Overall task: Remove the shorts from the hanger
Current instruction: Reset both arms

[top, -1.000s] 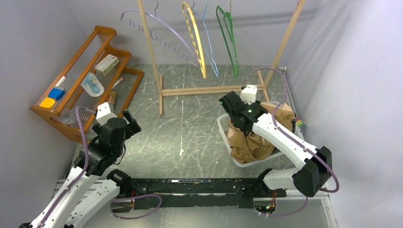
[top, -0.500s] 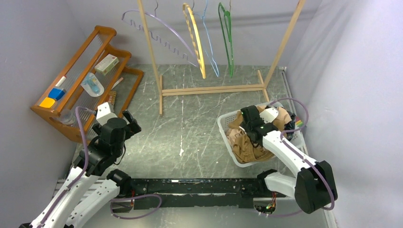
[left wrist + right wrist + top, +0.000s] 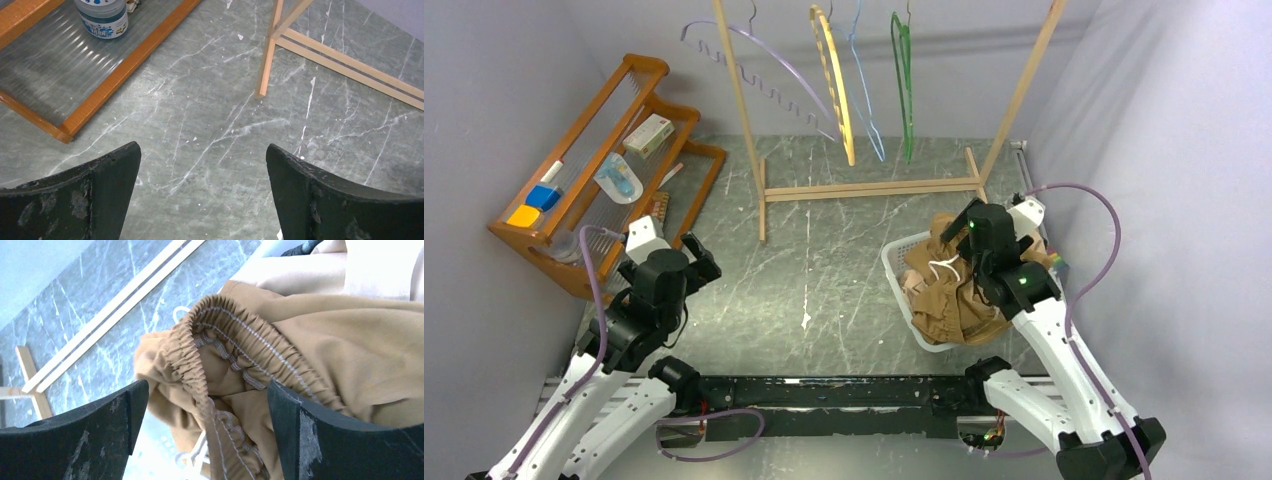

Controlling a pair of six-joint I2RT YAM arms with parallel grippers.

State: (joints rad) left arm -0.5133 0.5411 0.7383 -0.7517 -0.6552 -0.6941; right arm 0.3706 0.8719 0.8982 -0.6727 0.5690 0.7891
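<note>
Tan-brown shorts (image 3: pixel 949 290) with an elastic waistband and white drawstring lie crumpled in the white basket (image 3: pixel 894 265) at the right. My right gripper (image 3: pixel 957 226) hovers just above them, open; in the right wrist view the waistband (image 3: pixel 200 365) sits loose between the spread fingers (image 3: pixel 310 440), not pinched. Light beige shorts (image 3: pixel 310 270) lie beside it in the basket. The hangers on the wooden rack, purple (image 3: pixel 754 50), yellow (image 3: pixel 839 90), blue (image 3: pixel 864 90) and green (image 3: pixel 904 80), hang bare. My left gripper (image 3: pixel 699 255) stands open over bare floor (image 3: pixel 202 150) at the left.
An orange wooden shelf (image 3: pixel 599 130) with small items stands at the left, its lower frame (image 3: pixel 125 55) and a jar (image 3: pixel 102 17) close to my left gripper. The rack's base bar (image 3: pixel 869 188) crosses the marble floor behind the basket. Grey walls close in both sides.
My right gripper has moved right and back over the basket and opened, letting the tan-brown shorts drop into it. The green hanger has swung a little. The left arm has not moved.
</note>
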